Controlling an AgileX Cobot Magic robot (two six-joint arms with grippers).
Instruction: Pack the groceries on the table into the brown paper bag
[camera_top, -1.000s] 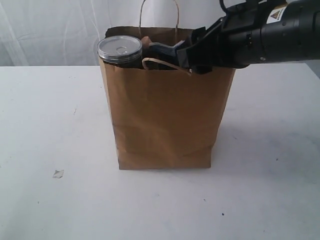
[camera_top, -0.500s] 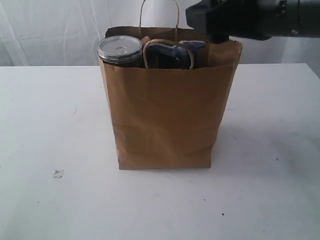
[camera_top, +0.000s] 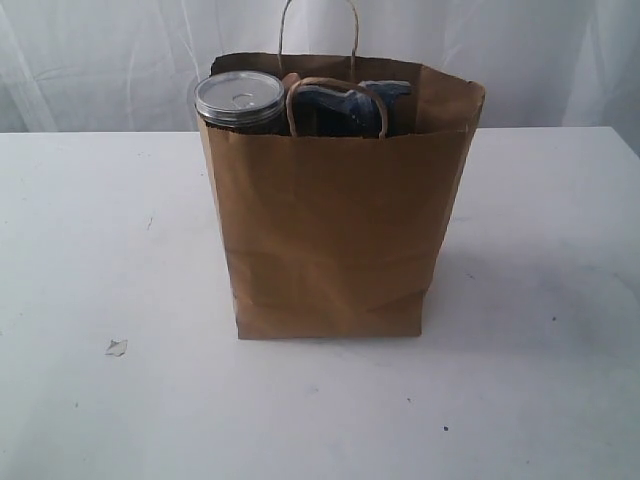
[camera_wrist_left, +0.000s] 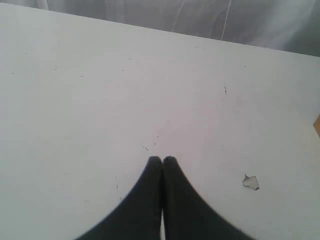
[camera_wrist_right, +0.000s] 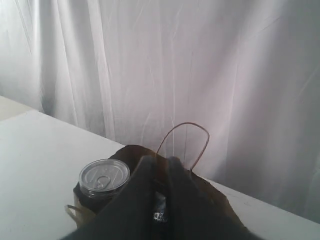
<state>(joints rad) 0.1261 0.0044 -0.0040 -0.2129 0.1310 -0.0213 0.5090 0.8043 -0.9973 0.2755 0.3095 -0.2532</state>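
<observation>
On the counter (camera_top: 100, 250), centred, you see the brown paper bag (camera_top: 330, 240) upright, the silver pull-tab can (camera_top: 240, 98) standing lid-up at its left and the long dark-blue packet (camera_top: 340, 108) poking up beside it. Your left claw (camera_wrist_left: 162, 160) is pinched together over bare counter. Your right claw (camera_wrist_right: 160, 162) is narrow, above the bag.

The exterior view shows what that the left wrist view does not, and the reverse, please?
Exterior only: the upright brown paper bag in full, with the silver pull-tab can and long dark-blue packet poking from its top. Left wrist only: the left gripper, fingers shut and empty. Both: the white table and a small pale scrap on it.
</observation>
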